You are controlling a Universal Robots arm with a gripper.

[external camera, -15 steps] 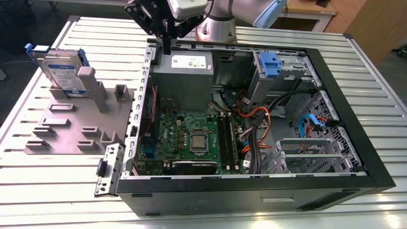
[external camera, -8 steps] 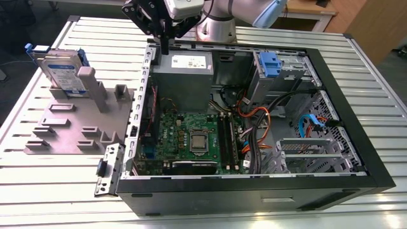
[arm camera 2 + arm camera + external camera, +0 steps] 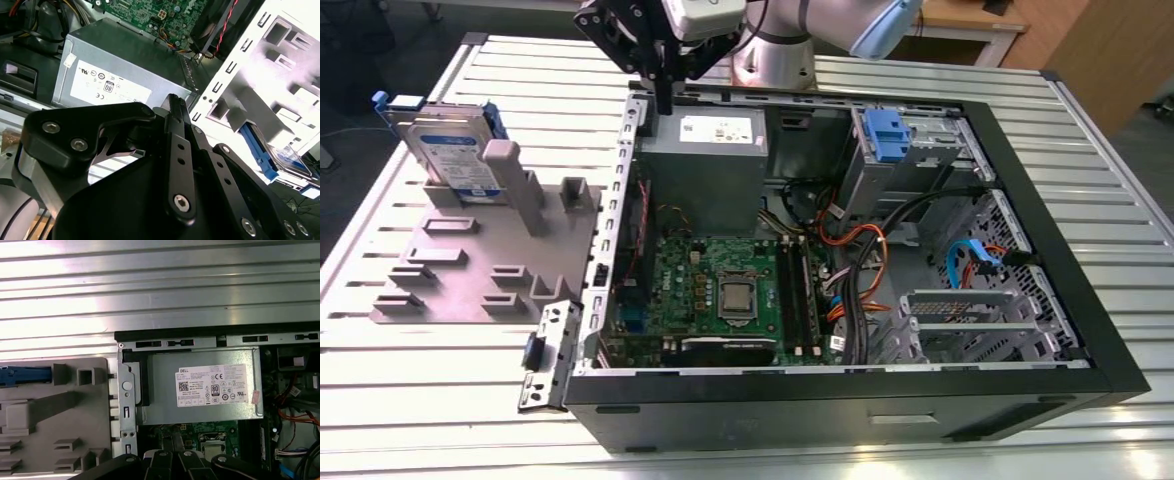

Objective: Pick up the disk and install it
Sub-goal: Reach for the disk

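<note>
One disk point(image 3: 454, 150) stands upright on edge in a grey slotted fixture point(image 3: 480, 270) on the ribbed metal table point(image 3: 440, 400), at ten o'clock from the open computer case point(image 3: 854, 408) in the exterior view. Well apart from it, at eleven o'clock over the case's rim, the gripper point(image 3: 664, 105) hangs with jaws pressed together, holding nothing, above the grey power supply point(image 3: 707, 150). A blue latch piece point(image 3: 886, 135) sits at two o'clock.
</note>
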